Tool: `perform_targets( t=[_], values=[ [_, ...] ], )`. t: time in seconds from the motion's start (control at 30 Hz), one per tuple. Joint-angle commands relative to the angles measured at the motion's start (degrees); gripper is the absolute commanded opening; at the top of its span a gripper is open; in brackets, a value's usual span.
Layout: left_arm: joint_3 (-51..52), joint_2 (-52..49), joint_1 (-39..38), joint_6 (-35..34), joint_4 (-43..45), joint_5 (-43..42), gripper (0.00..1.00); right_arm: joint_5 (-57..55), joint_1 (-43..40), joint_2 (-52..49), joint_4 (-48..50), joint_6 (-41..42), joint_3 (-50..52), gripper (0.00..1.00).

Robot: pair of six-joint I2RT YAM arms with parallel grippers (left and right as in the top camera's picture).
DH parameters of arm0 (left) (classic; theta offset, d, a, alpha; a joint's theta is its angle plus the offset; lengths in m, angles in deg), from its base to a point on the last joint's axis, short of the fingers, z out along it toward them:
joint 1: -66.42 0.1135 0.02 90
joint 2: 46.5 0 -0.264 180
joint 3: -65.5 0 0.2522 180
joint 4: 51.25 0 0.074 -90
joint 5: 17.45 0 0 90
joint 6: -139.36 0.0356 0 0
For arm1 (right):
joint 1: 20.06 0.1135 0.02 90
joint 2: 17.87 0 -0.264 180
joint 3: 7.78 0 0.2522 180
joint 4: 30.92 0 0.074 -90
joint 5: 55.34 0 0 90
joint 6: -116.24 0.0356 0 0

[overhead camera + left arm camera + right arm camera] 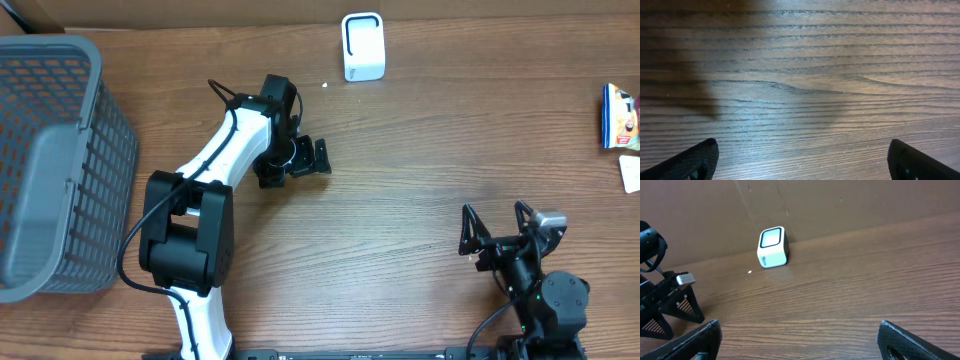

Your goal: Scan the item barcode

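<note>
Gaping empty, both jaws; white scanner [363,46] at far edge, grey basket [112,150] left (packet [619,117] far right).

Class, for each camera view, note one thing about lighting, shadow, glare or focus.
Left wrist: a dark shadow covers the upper left of the brown wooden table, with a pale sheen near centre; the left gripper's black fingertips look soft. Right wrist: the small white box scanner is fairly sharp, the right gripper's fingertips blurred. Overhead: even light, no strong glare.

legible text: none | scanner [773,247] side: blue mark, too small to read
</note>
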Motion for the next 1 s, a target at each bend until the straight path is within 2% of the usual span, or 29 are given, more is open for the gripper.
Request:
perform_targets(
  t=[0.0,0.23,0.37,0.97],
  values=[
    [-1.05,-0.33,-0.33,0.42,0.02,-0.42,1.00,-0.98,0.20,3.69,0.76,-0.48,1.66,1.00],
    [-1.05,-0.33,-0.33,0.42,0.02,-0.42,1.00,-1.81,0.20,6.25,3.54,-0.48,4.11,1.00],
    [-1.05,-0.33,-0.33,0.42,0.02,-0.42,1.00,-2.05,0.20,6.25,8.68,-0.50,6.34,1.00],
    [-1.05,-0.33,-0.33,0.42,0.02,-0.42,1.00,-2.29,0.20,6.25,8.50,-1.73,6.45,1.00]
  ],
)
